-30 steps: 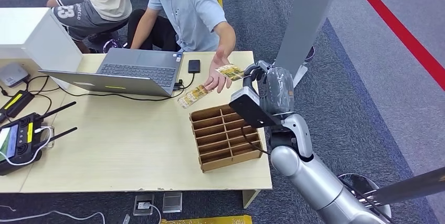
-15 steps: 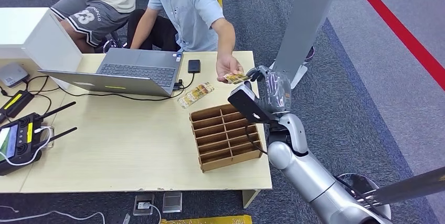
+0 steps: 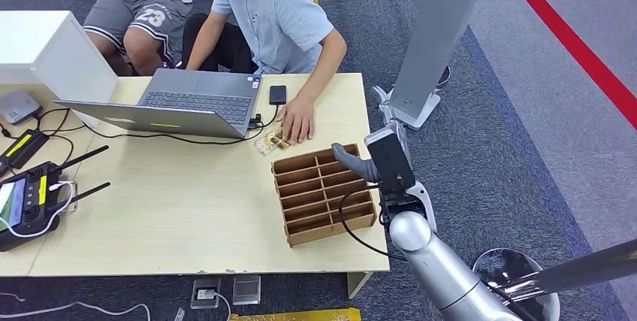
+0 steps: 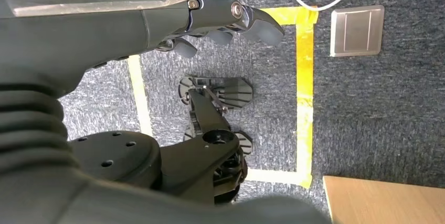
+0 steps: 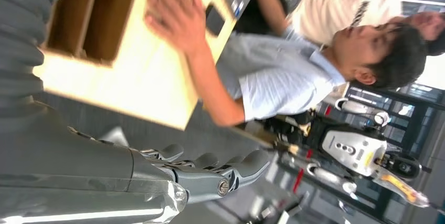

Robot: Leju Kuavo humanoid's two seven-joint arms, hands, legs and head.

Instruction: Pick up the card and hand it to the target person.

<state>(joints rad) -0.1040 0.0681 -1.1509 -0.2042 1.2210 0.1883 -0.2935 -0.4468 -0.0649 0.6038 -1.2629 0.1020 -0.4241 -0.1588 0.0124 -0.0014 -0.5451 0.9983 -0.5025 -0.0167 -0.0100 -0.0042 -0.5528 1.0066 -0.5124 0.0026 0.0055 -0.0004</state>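
Right hand [image 3: 372, 162] is raised at the 3 o'clock edge of the counter [image 3: 188, 208], just beside the wooden divider box [image 3: 323, 193]. In the right wrist view its fingers [image 5: 231, 169] are stretched out and slightly apart, released, nothing in them.

Left hand [image 4: 157, 19] hangs over grey carpet with yellow tape lines [image 4: 304, 87]; fingers [image 4: 252, 19] extended, grasping nothing.

Card [image 3: 276, 139] lies flat on the counter at about 11 o'clock from the divider box, just beside its far edge. The seated person in the light blue shirt [image 3: 278, 13] has a hand [image 3: 297, 118] resting on the counter, touching or partly covering the card's far end; cannot tell whether it is one card or several stacked.

Open laptop [image 3: 191, 99] sits at 10 o'clock from the box, with a dark phone [image 3: 278, 95] just beside it. A controller with antennas [image 3: 30, 201] is at the 9 o'clock edge. A second person in shorts [image 3: 143, 5] sits behind the laptop.
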